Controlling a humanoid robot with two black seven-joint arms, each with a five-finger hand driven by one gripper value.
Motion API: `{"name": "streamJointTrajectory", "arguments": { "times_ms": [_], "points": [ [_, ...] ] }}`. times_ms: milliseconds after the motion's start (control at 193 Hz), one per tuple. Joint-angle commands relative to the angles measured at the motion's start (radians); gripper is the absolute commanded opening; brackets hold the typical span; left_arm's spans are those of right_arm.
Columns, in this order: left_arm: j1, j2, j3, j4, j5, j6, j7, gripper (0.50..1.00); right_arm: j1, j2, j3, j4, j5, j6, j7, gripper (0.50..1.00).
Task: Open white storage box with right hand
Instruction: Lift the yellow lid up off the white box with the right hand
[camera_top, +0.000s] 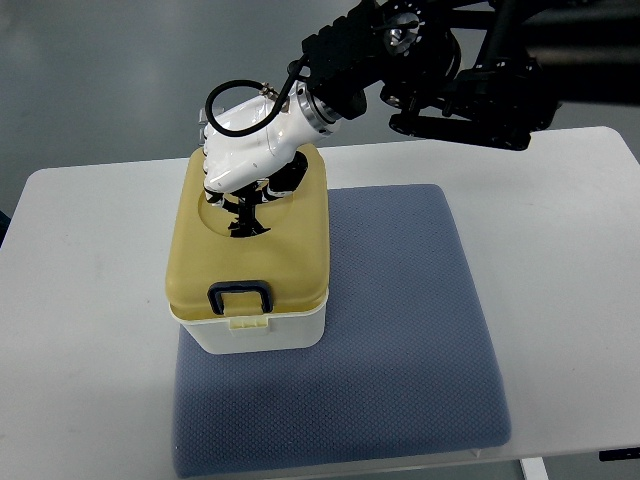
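Observation:
The storage box (262, 325) has a white body and a pale yellow lid (290, 255), and it stands on the left part of a blue-grey mat (400, 330). A blue latch (240, 296) sits at the lid's front edge above a small cream tab. My right hand (243, 212), white-shelled with dark fingers, comes down from the upper right onto the back half of the lid. Its fingers (246, 218) are curled down into the lid's top recess, around the carry handle there. The handle is mostly hidden by the hand. The lid lies flat on the box.
The mat lies on a white table (80, 300), whose front edge runs just below the mat. My black right forearm and its joints (440, 70) reach over the table's far edge. Grey floor shows beyond the table.

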Motion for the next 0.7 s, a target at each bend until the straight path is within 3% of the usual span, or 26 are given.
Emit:
{"name": "streamJointTrajectory", "arguments": {
  "times_ms": [0, 388, 693],
  "points": [
    [0.0, 0.0, 0.0, 0.0, 0.0, 0.0, -0.002, 1.0, 0.004, -0.011, 0.025, 0.0, 0.0, -0.002, 0.0, 0.5],
    [0.0, 0.0, 0.0, 0.0, 0.0, 0.0, 0.0, 1.0, 0.05, -0.088, 0.038, 0.003, 0.0, -0.007, 0.0, 0.5],
    [0.0, 0.0, 0.0, 0.0, 0.0, 0.0, 0.0, 1.0, 0.047, -0.257, 0.064, 0.017, -0.032, -0.024, 0.0, 0.5]
  ]
}}
